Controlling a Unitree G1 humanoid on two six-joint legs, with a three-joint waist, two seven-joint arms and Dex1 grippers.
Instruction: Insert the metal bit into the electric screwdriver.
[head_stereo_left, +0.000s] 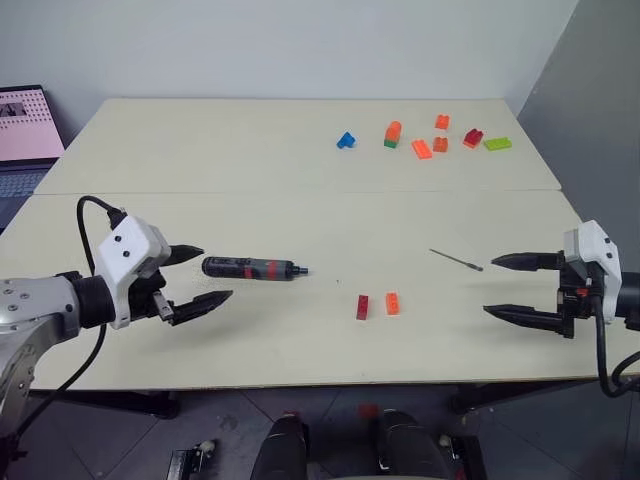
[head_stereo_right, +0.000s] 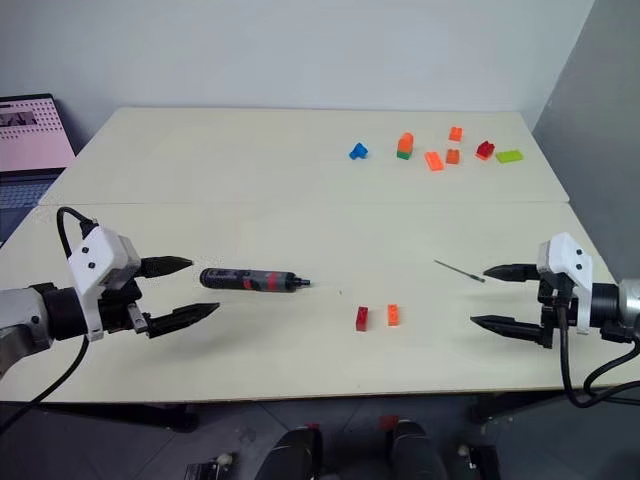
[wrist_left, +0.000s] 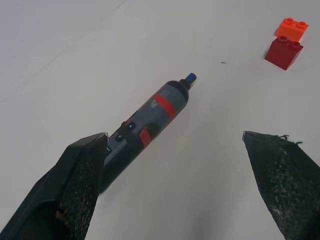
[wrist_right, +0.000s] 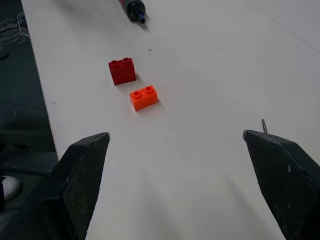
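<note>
The electric screwdriver (head_stereo_left: 254, 268) lies flat on the cream table, black with a red band, nose pointing right. Its butt end lies just beyond the upper fingertip of my left gripper (head_stereo_left: 208, 275), which hovers open with nothing between its fingers. In the left wrist view the screwdriver (wrist_left: 150, 120) runs away from the left finger. The metal bit (head_stereo_left: 456, 260), a thin dark rod, rests on the table right of centre. My right gripper (head_stereo_left: 492, 286) stands open just right of the bit, empty. One end of the bit (wrist_right: 263, 125) peeks past the right finger in the right wrist view.
A red brick (head_stereo_left: 362, 307) and an orange brick (head_stereo_left: 392, 303) lie between the screwdriver and the bit, near the table's front edge (head_stereo_left: 330, 378). Several coloured bricks (head_stereo_left: 421, 138) are scattered at the far right. A laptop (head_stereo_left: 25, 130) sits off the table's left.
</note>
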